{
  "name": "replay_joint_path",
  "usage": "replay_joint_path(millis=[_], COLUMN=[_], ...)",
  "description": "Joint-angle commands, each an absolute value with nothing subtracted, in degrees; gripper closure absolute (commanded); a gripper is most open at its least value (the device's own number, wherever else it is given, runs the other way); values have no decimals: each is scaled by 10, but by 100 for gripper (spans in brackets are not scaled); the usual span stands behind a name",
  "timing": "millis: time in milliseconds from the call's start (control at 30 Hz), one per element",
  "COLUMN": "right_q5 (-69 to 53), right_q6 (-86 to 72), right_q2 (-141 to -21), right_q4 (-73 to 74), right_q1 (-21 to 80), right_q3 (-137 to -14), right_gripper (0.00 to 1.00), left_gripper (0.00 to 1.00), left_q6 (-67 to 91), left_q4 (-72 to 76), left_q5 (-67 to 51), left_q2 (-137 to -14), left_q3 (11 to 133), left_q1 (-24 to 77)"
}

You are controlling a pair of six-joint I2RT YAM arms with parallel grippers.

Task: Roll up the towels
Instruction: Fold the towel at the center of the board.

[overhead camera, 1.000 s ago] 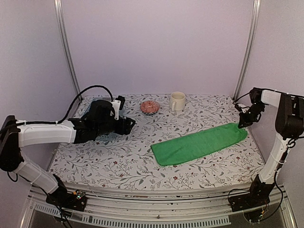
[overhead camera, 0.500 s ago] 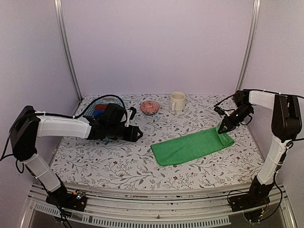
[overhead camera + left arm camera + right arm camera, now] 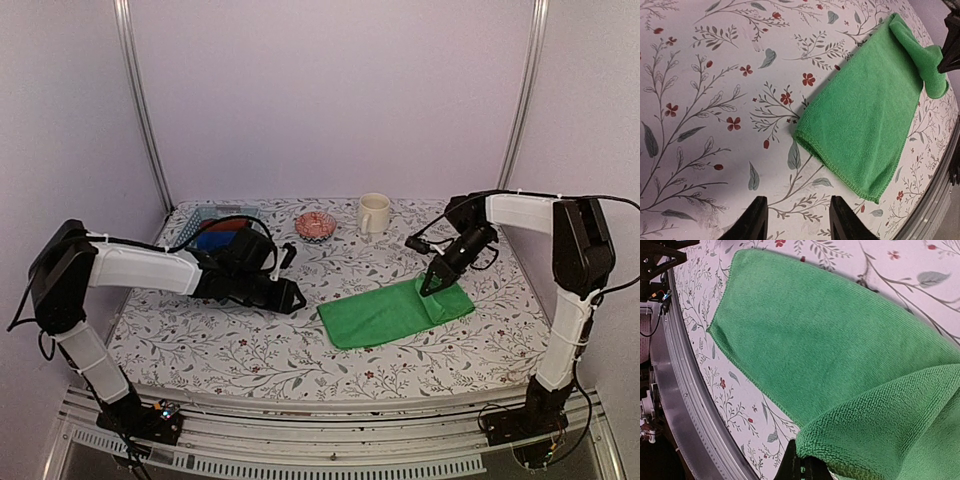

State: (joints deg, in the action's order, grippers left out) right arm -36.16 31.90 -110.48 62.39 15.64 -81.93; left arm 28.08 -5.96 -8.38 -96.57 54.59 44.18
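A bright green towel (image 3: 385, 313) lies on the flowered tablecloth, its right end folded back over itself. My right gripper (image 3: 432, 288) is shut on that folded end and holds it over the flat part; the right wrist view shows the green fold (image 3: 880, 415) pinched between the fingers. My left gripper (image 3: 290, 297) is open and empty, low over the cloth just left of the towel's near left corner (image 3: 805, 135). No orange towels are in view.
A blue basket (image 3: 215, 222) with blue and dark red cloth rolls stands at the back left. A small patterned bowl (image 3: 316, 225) and a cream mug (image 3: 373, 212) stand at the back. The table's front rail (image 3: 320, 440) runs along the near edge.
My right gripper has pulled the towel's right end up and leftward, folding it over. My left gripper has moved right, toward the towel's left corner.
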Motion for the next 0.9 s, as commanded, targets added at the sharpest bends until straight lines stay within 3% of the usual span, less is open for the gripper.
replay_joint_path(millis=[0,200,867], right_q5=[-396,-414,-458], right_q6=[312,307,257], right_q2=[-1124,-1149,-1272], right_q4=[634,647,663], right_q1=[198,238,355], right_q3=[-856,-897,-1043], right_gripper=[97,97,97], left_gripper=[60,73,76], left_q6=[294,304,337], left_q4=[-70,-66,-12], left_q5=[-122,-145,-179], left_q2=[-974,-996,-1020], left_q3=[549,552,525], left_q1=[458,472,484])
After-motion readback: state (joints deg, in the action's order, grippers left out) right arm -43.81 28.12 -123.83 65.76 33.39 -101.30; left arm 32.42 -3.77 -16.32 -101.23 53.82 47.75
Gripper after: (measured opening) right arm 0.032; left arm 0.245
